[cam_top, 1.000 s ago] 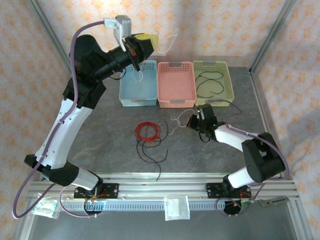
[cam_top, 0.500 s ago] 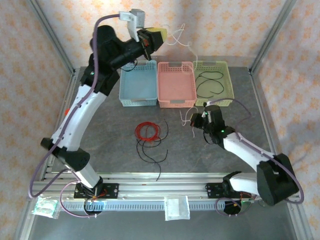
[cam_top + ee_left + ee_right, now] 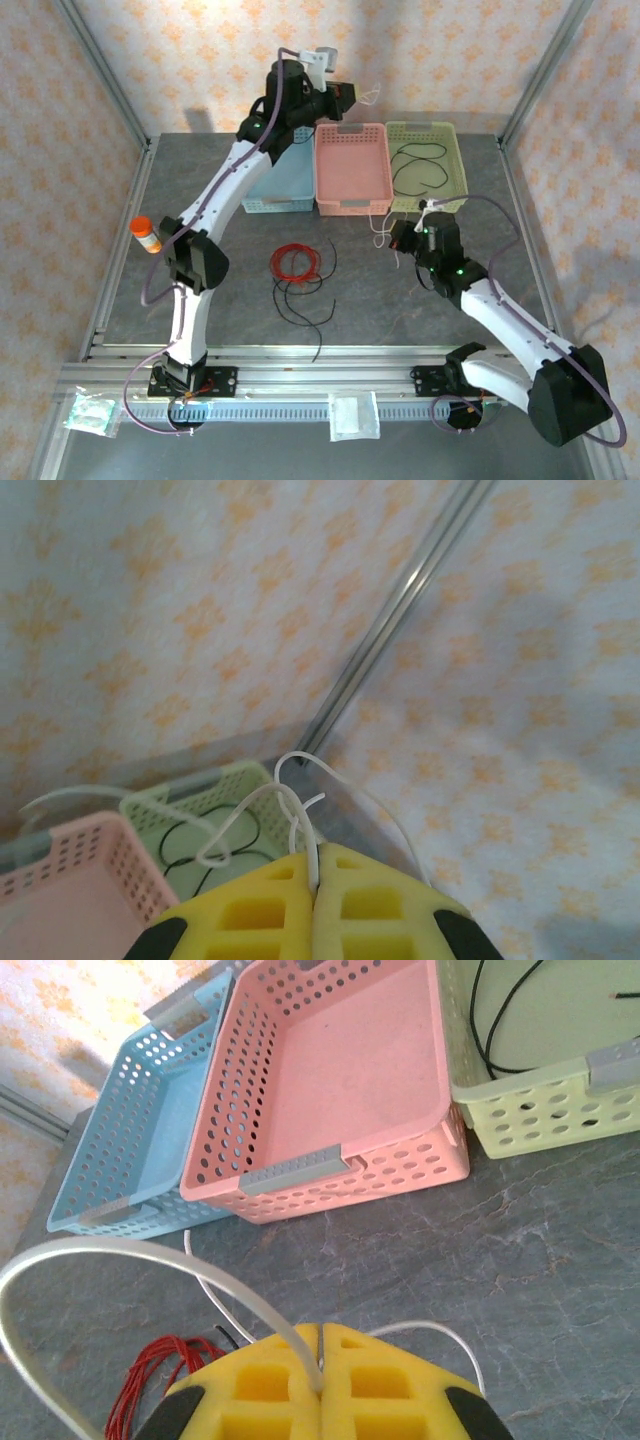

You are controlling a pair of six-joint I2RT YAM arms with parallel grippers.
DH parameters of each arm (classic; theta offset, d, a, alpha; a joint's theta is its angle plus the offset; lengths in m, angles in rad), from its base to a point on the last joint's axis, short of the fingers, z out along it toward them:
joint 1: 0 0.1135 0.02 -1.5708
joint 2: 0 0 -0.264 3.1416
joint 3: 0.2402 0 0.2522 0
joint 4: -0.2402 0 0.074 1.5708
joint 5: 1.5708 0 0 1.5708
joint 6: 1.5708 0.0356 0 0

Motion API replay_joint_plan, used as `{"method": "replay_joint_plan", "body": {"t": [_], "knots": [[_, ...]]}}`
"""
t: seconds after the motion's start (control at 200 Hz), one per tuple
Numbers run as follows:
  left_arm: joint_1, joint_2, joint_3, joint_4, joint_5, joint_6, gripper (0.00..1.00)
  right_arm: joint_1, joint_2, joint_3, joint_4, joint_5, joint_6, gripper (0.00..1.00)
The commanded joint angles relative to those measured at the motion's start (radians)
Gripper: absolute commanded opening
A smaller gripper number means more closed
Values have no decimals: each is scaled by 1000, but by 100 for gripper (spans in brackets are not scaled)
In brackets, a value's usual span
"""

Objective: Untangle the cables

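Our left gripper [image 3: 318, 880] and right gripper [image 3: 320, 1360] are each closed tight on the whitish cable [image 3: 120, 1246], so pulling harder could snap it or slip it free.

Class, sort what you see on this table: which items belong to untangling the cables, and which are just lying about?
Belong: two white cables, red cable, loose black cable, black cable in the green basket.
Lying about: blue basket, pink basket, orange-capped container, packet, second packet.
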Motion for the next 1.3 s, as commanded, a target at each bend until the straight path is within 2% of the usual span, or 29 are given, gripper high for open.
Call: {"method": "replay_joint_plan", "body": {"t": [0.0,0.441,0.696,1.051,1.146,1.297], "knots": [[17,40,52,2,-30,-35,0,1,-13,28,-39,47,-30,0],[27,255,49,10,-54,-80,0,2,-105,41,-48,71,-119,0],[22,263,-58,7,-26,-79,0,1,-125,103,-126,101,-125,0],[-10,154,-74,-119,-184,51,71,-1,-175,145,-138,165,-105,0],[-26,71,-150,-103,-220,78,74,-8,-175,167,-152,159,-103,0],[-31,-112,-397,39,-205,62,76,-11,-170,220,-177,147,-134,0]]}}
